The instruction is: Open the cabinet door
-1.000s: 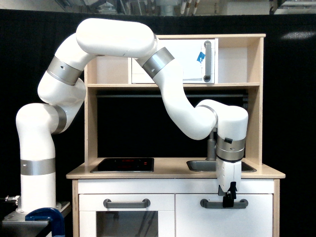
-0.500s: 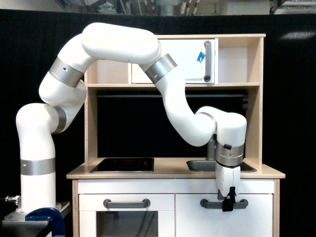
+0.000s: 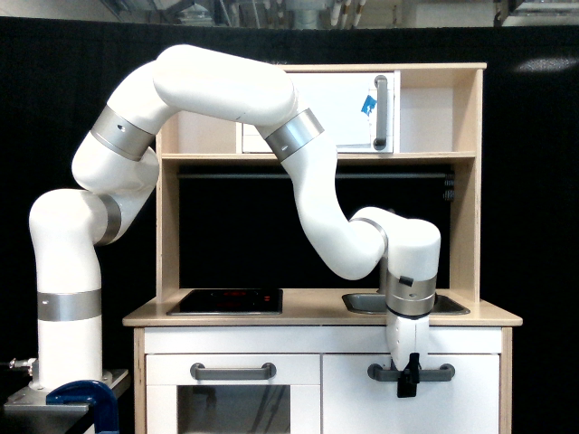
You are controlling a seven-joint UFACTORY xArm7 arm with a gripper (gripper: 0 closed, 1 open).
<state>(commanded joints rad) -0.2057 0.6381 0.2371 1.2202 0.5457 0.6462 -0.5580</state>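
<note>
White arm (image 3: 208, 90) mounted at the exterior view's left, arched up and over a toy kitchen (image 3: 317, 307), then bent down at its lower right

Gripper (image 3: 408, 387) pointed down at a slant, dark fingers (image 3: 408, 375) at the grey bar handle (image 3: 410, 372), crossing it near its middle; appears to sit on or around the bar, but cannot tell whether closed on it or merely in front of it

Cabinet door (image 3: 434, 402) plain white, lower right of the unit, below the sink (image 3: 403, 304); looks flush with the front, shut

To its left, door with a glass window (image 3: 232, 402) and its own grey bar (image 3: 232, 372), under the black hob (image 3: 226, 301)

Wooden counter (image 3: 308, 316) spanning both doors

Upper shelf: small white door (image 3: 348, 110) with a vertical grey handle (image 3: 380, 112) and a scrap of blue tape (image 3: 368, 104) just beside it, partly hidden behind the arm's silver-banded joint (image 3: 294, 134)

Black curtain (image 3: 525, 181) behind everything

Blue clamp (image 3: 86, 398) near the arm's base, at the bottom left corner
</note>
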